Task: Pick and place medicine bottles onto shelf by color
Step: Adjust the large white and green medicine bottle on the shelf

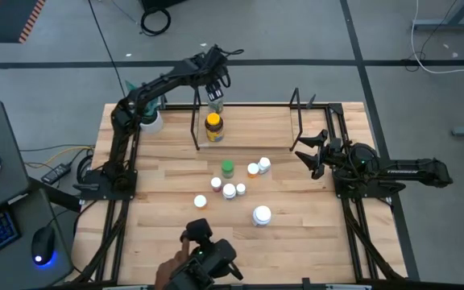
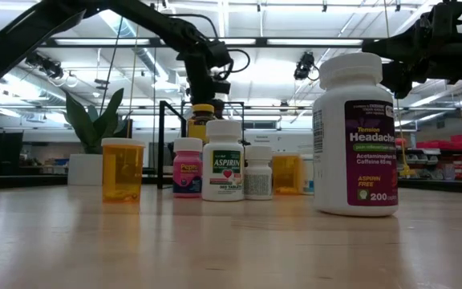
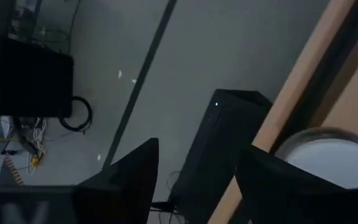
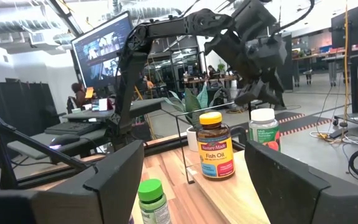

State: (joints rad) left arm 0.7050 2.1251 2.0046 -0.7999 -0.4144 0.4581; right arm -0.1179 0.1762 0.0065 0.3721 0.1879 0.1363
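The left gripper (image 1: 214, 94), jaws part open above the light, slippery white-capped bottle (image 4: 263, 127) on the far shelf (image 1: 248, 133), should hold its cap; the right gripper (image 1: 309, 155) waits open, empty.

Pale wood-plank table (image 1: 167, 234), glossy plastic medicine bottles (image 2: 223, 171), thin black metal shelf (image 1: 195, 121) frames.

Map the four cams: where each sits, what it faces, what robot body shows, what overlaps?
High: overhead, straight down on the table; both arms.
Low: tabletop level, facing the room past the Headache bottle; arms overhead.
Left wrist: on the left arm, sees floor and a white cap past its own fingers.
Right wrist: looks across at the left end effector above the white-capped bottle.
Shared: fish oil bottle in high, low, right wrist.
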